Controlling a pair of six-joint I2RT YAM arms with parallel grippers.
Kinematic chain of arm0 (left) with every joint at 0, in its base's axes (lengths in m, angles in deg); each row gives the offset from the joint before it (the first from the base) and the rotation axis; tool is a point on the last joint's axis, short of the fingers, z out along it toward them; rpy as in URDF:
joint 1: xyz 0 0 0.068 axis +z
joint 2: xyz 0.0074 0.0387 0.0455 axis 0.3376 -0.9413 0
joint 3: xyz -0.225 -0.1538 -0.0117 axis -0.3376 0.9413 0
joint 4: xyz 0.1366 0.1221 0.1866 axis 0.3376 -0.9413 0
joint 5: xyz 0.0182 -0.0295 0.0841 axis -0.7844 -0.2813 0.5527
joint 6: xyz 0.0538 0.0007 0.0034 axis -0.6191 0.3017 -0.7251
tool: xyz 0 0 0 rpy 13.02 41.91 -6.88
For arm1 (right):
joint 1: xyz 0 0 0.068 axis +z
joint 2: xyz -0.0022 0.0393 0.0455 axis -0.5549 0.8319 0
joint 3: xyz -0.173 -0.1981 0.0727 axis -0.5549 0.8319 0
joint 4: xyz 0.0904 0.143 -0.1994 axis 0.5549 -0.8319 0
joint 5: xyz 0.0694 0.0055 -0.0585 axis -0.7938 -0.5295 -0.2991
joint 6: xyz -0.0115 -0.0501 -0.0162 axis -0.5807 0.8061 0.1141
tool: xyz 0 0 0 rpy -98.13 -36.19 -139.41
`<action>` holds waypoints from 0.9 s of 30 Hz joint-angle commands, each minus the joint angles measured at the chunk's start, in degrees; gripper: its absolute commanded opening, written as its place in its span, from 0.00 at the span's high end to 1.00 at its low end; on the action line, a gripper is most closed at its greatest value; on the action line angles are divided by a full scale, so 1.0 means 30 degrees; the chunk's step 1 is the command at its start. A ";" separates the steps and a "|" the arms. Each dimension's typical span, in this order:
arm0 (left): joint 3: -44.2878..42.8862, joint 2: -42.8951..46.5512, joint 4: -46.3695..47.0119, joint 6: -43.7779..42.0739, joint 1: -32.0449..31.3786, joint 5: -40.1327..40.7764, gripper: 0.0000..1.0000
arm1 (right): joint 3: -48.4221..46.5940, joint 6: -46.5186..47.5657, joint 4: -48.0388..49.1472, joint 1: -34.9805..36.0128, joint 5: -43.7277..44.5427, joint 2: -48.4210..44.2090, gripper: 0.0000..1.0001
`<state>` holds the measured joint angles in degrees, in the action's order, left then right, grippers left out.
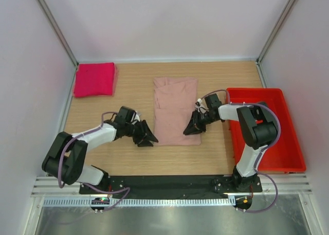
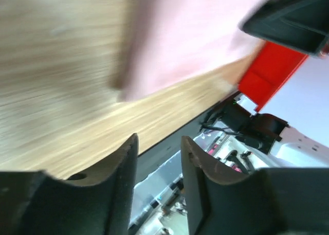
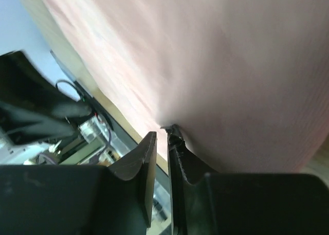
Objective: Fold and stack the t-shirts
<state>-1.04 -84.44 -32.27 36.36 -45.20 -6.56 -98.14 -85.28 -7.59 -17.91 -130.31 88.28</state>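
Pale dusty-pink cloth t-shirt (image 1: pixel 175 109): centre of the wooden table (image 1: pixel 128 158), folded to a long, fairly flat strip with faint creases. Long axis runs top to bottom of the frame. No print visible.

Bright magenta-pink folded t-shirt (image 1: pixel 94 79): upper left, well apart.

Both grippers flank the strip's lower end. Left gripper (image 1: pixel 148 138) sits just beside its lower left corner, fingers apart, empty. Right gripper (image 1: pixel 193 128) is at the lower right edge, fingers drawn almost together; whether the hem is pinched, cannot tell.

Judgement: next fold lifts the lower end toward the top. Rigid red plastic bin (image 1: pixel 290 147) at right.
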 commanded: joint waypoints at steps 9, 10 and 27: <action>-1.2350 -0.5884 -0.2899 -0.5303 0.0580 -0.1413 0.68 | -0.6891 -0.0117 -0.1862 -0.1630 0.1459 0.1829 0.81; -1.3402 -0.7399 -0.2841 -0.5363 0.0755 -0.1850 0.72 | -0.7299 -0.0233 -0.1599 -0.1834 0.1429 0.2213 0.83; -1.3561 -1.3393 -0.3333 -0.7294 0.4126 0.0311 0.88 | -1.1402 0.1905 -0.2471 -0.1954 0.0461 0.7988 0.89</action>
<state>-42.52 -124.61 -35.46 20.58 -34.82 -14.60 -129.15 -84.27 -10.34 -24.47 -134.29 110.75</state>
